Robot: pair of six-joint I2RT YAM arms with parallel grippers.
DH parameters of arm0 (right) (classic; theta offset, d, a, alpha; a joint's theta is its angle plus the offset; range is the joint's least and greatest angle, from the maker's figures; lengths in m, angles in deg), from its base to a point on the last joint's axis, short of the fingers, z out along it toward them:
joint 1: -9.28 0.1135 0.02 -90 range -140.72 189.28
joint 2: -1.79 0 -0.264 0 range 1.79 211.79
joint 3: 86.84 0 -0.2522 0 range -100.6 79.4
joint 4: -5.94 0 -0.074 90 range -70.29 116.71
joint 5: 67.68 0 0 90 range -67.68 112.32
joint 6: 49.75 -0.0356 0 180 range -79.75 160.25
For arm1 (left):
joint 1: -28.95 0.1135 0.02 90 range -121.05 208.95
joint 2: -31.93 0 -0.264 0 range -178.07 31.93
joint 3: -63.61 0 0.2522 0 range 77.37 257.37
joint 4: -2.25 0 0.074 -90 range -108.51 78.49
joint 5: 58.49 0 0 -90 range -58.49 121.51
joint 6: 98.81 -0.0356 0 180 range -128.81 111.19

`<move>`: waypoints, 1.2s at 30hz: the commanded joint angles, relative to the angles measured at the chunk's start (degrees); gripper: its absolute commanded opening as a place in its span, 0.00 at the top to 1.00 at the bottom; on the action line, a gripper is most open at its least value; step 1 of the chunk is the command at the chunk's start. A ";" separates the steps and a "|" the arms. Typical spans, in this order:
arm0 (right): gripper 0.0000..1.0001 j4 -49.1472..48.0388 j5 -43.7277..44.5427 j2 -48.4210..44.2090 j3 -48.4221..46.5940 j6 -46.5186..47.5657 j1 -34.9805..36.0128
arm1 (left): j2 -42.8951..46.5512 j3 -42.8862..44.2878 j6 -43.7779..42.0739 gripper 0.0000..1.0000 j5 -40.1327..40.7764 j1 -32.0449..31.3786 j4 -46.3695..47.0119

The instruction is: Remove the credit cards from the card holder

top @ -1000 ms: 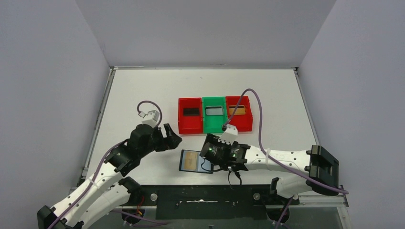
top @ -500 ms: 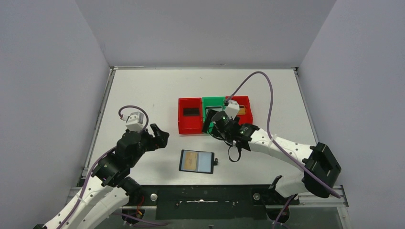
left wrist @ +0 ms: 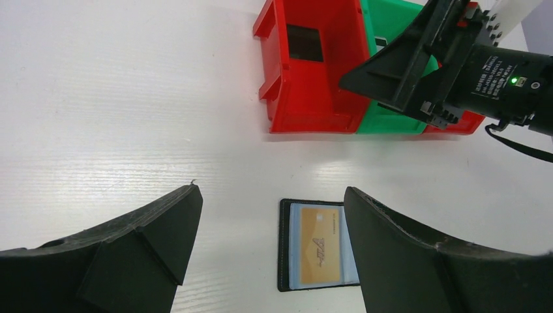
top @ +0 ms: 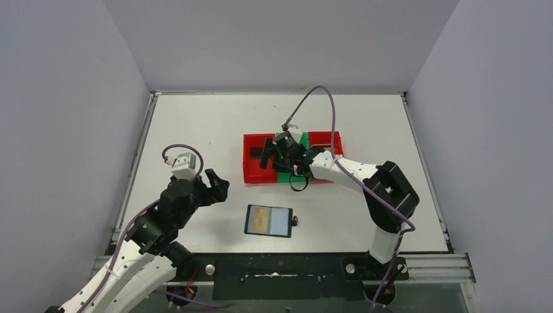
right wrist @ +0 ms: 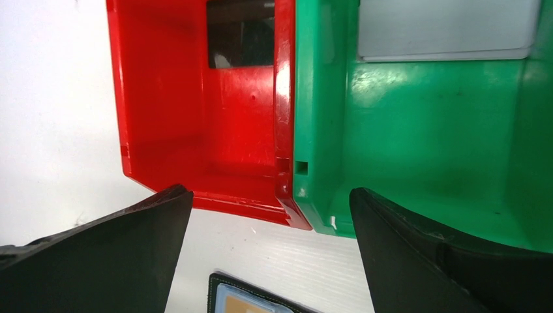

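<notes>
The main hazard, as I judge it, is the thin gold rectangular credit card (left wrist: 321,244) lying flush in the left pocket of the flat black bifold card holder (top: 279,222). With so little edge standing proud, a finger could skate off it. Since nothing pins the holder to the white worktop (top: 195,124), a pull on the card may drag or flip the whole holder instead of freeing the card. A second risk is the 2 arms crowding each other if both close on that 1 small target. A third is the right gripper (right wrist: 270,199) clipping a wall of the red plastic tray (right wrist: 195,130) or the green plastic tray (right wrist: 424,130) as it leaves, because it hangs low over their shared rim. That gripper is spread wide with nothing between its fingers, and so is the left gripper (top: 220,184) (both wrist views show bare space between the tips). The holder lies open and flat close to the near edge of the worktop, about midway along it. It is near the left gripper, ahead of and below its fingers in the left wrist view, and further from the right gripper, towards the near edge.
</notes>
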 commanded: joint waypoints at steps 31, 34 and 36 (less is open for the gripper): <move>0.32 -4.51 12.16 -14.62 16.11 -19.79 21.34 | -3.92 0.21 -0.40 0.21 -2.28 0.23 2.18; 0.37 -13.09 8.85 -14.67 22.04 -23.02 23.44 | -4.35 0.21 -0.41 0.22 -2.83 0.17 2.22; 0.38 -15.17 7.65 -14.52 24.47 -25.10 23.55 | -4.78 0.23 -0.33 0.22 -3.79 0.21 2.42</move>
